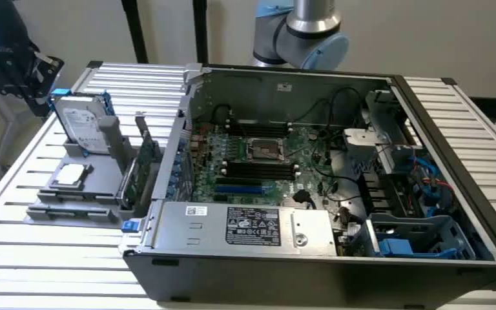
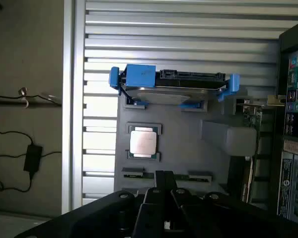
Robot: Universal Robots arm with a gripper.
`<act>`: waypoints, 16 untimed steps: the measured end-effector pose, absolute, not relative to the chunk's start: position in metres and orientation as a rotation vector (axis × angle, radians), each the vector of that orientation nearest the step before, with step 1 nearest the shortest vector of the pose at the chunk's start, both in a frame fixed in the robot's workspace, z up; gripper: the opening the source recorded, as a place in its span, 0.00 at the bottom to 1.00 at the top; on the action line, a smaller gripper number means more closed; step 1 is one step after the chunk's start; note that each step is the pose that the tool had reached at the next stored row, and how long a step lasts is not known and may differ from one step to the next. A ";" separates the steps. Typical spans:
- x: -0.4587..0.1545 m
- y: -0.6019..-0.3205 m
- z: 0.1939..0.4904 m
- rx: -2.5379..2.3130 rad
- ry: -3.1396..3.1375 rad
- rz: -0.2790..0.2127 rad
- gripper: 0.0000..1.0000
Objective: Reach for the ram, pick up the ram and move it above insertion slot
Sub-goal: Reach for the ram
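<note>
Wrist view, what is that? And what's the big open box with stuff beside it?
It comes from a camera on the robot arm, looking past its black gripper, which is shut with nothing in it. The other picture is from a camera off to the side. The box is an open computer on a metal table. Beside it a grey holder keeps parts: a hard drive in a blue frame, a square chip and green cards.
</note>
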State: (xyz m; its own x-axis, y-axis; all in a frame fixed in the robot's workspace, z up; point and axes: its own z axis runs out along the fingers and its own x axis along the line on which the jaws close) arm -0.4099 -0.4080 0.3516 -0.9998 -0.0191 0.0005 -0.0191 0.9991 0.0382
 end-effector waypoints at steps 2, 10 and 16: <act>-0.410 -0.408 0.352 0.030 -3.140 -0.060 0.11; -0.410 -0.408 0.352 0.030 -3.140 -0.060 0.11; -0.409 -0.412 0.352 0.030 -3.140 -0.060 0.11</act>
